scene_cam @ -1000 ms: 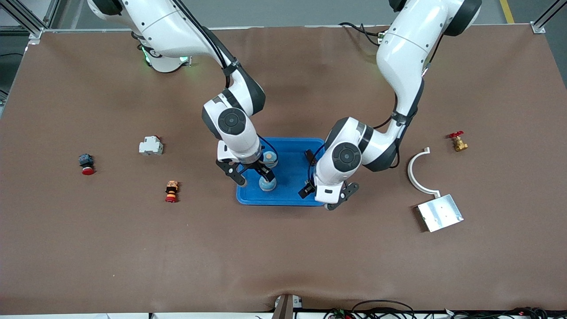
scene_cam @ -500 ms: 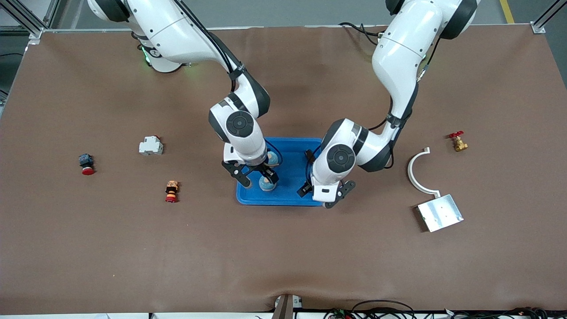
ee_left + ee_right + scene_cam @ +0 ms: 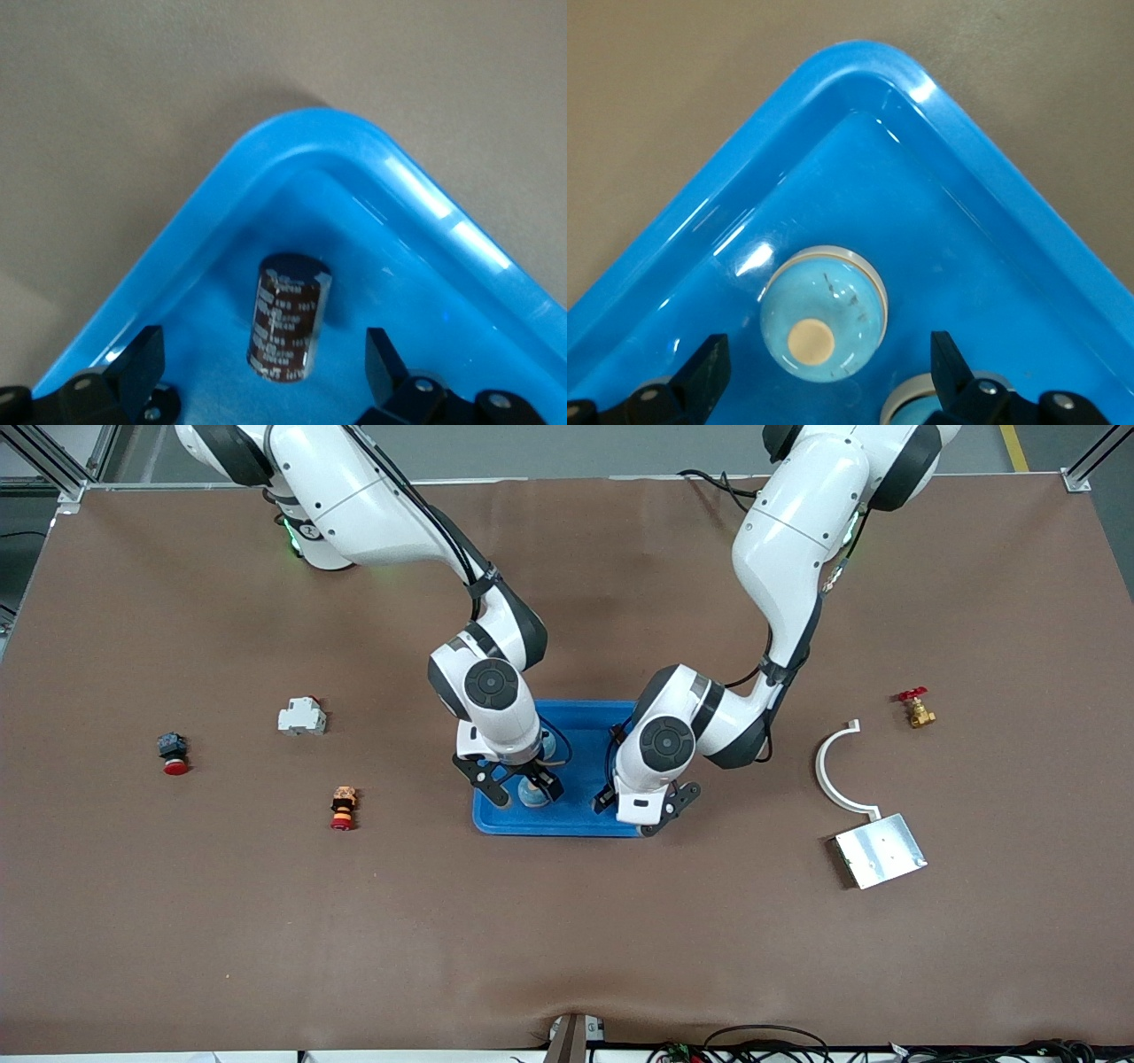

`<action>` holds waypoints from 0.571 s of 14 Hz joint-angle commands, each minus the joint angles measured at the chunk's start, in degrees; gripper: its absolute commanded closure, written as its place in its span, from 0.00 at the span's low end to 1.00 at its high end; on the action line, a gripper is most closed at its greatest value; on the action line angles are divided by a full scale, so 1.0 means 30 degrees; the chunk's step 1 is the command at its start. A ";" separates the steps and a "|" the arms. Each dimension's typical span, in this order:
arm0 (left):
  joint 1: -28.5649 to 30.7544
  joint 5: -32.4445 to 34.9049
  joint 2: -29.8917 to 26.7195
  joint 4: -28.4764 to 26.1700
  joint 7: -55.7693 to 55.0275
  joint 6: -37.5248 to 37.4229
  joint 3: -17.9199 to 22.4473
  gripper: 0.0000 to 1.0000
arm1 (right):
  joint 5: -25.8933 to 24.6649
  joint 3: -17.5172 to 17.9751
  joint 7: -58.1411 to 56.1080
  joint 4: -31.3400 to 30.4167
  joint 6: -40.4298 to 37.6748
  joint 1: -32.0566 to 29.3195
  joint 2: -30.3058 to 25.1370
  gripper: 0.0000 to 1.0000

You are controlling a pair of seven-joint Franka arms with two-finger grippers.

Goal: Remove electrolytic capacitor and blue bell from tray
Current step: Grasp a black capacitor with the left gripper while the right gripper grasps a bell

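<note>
Tray [image 3: 576, 824] sits mid-table with bare brown table [image 3: 567, 939] all around. Capacitor [image 3: 288, 317] lies on its side in its corner, printing too small to read; bell [image 3: 823, 312] lies in another corner. Left end effector [image 3: 645, 808] and right end effector [image 3: 518, 782] hang over the tray, fingers spread, empty, both lowered since earlier.

Red pushbutton [image 3: 174, 754], white breaker [image 3: 301, 716], orange button [image 3: 342, 807], brass valve [image 3: 916, 708], curved white bracket [image 3: 834, 771], metal plate [image 3: 880, 850]
</note>
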 commanded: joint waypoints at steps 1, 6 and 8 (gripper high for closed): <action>-0.0026 -0.0078 0.0265 0.0349 -0.0212 0.0048 0.0147 0.00 | -0.0508 -0.0329 0.0650 0.1161 0.0356 0.0317 0.1064 0.00; -0.0056 -0.0079 0.0499 0.0407 -0.0212 0.0252 0.0147 0.00 | -0.0508 -0.0563 0.0650 0.1190 0.0565 0.0347 0.1329 0.00; -0.0114 -0.0108 0.0500 0.0407 -0.0212 0.0603 0.0147 0.00 | -0.0508 -0.0563 0.0621 0.1220 0.0594 0.0347 0.1300 0.19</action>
